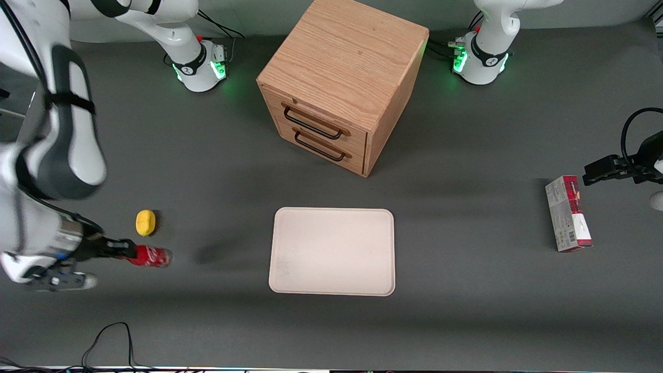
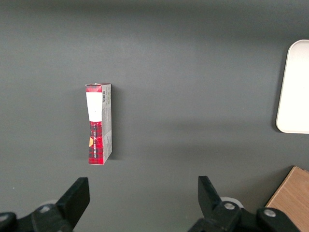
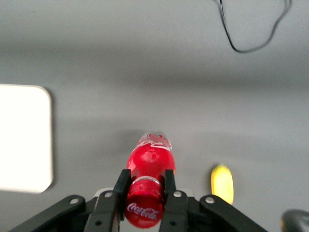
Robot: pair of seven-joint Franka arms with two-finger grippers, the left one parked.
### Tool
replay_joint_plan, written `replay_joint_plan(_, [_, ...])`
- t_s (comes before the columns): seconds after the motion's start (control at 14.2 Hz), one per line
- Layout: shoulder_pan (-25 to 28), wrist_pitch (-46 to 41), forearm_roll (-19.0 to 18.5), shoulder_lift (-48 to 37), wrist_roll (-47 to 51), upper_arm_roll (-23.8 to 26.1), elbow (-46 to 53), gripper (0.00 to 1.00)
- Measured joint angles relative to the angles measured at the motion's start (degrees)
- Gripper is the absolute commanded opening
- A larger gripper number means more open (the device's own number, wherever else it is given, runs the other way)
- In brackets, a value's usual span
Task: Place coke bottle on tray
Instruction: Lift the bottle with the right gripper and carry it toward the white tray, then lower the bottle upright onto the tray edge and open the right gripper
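Note:
The coke bottle (image 1: 152, 256) is small and red with white script, and lies sideways toward the working arm's end of the table. My right gripper (image 1: 121, 249) is shut on its red cap end; the clear base points toward the tray. In the right wrist view the gripper (image 3: 145, 186) has its fingers (image 3: 120, 186) pressed on either side of the bottle (image 3: 150, 162) at the neck. The cream-white tray (image 1: 332, 251) lies flat in the middle of the table, apart from the bottle. It also shows in the right wrist view (image 3: 21, 137).
A yellow lemon-like lump (image 1: 145, 222) sits close beside the bottle, farther from the front camera. A wooden drawer cabinet (image 1: 339, 83) stands farther from the front camera than the tray. A red-and-grey carton (image 1: 568, 213) lies toward the parked arm's end. A black cable (image 1: 111, 339) lies near the table's front edge.

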Motion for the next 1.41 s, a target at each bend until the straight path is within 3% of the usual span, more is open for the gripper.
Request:
replay_joint_plan(0.21, [-0.29,-6.56,-8.55,-1.24,14.62,11.45,5.18,0.0])
replay_joint_plan(0.35, [0.5,-5.58,-12.64,-0.52,26.13,20.03,5.22,0.0])
replay_joint_plan(0.49, [1.68,-2.59,-15.39,0.96,32.68,25.25,4.78,0.0])
replay_joint_plan(0.85, [5.07,5.49,-20.7,8.23,37.93,27.98,3.99,0.0])
replay_joint_plan(1.06, [5.48,12.1,-21.44,14.6,38.09,28.1,4.04,0.0])
replay_joint_plan(1.41, [5.65,19.16,-27.08,22.34,38.09,28.14,4.6,0.0])
